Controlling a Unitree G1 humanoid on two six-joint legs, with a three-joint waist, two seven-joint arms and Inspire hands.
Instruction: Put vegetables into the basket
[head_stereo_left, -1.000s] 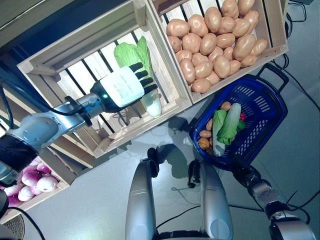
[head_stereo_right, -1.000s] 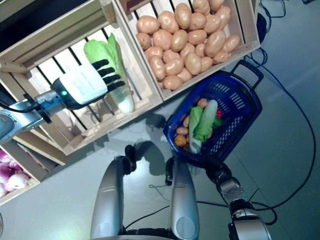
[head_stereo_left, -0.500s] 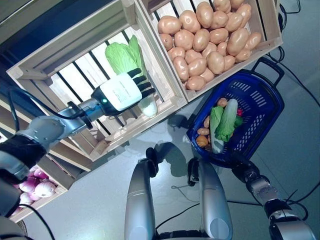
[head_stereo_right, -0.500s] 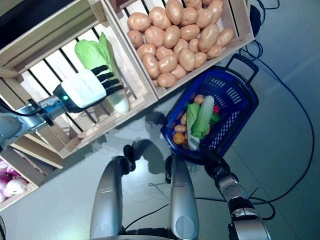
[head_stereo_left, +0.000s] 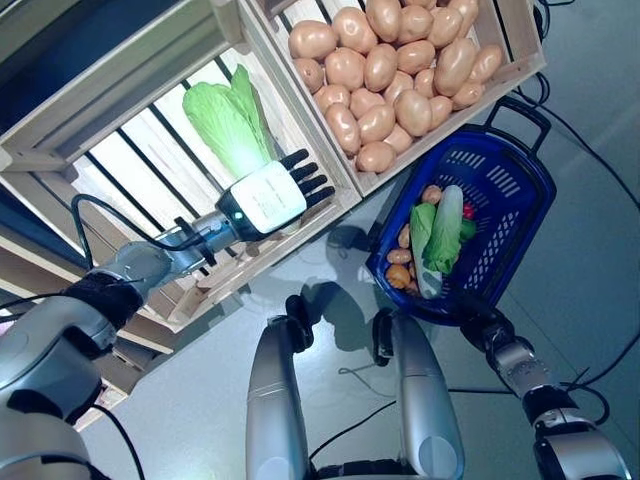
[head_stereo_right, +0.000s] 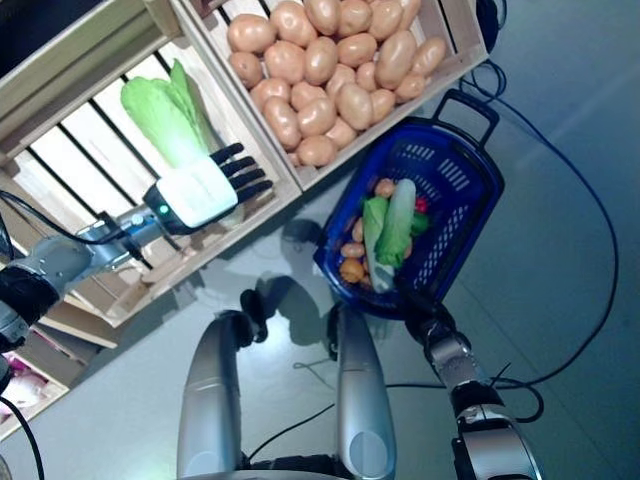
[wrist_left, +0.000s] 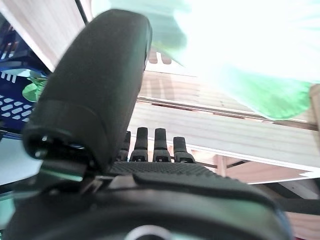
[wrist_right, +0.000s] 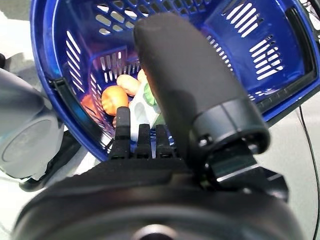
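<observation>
The left hand (head_stereo_left: 268, 197), fingers straight and holding nothing, lay over the stalk end of a leafy green cabbage (head_stereo_left: 224, 118) in the slatted wooden crate (head_stereo_left: 120, 90), beside a second crate of potatoes (head_stereo_left: 385, 62). The blue basket (head_stereo_left: 513, 215) stood on the floor just below the potato crate, already containing two other cabbages and several small vegetables. The right hand (wrist_right: 150, 135) held its fingers straight over the basket's near rim.
</observation>
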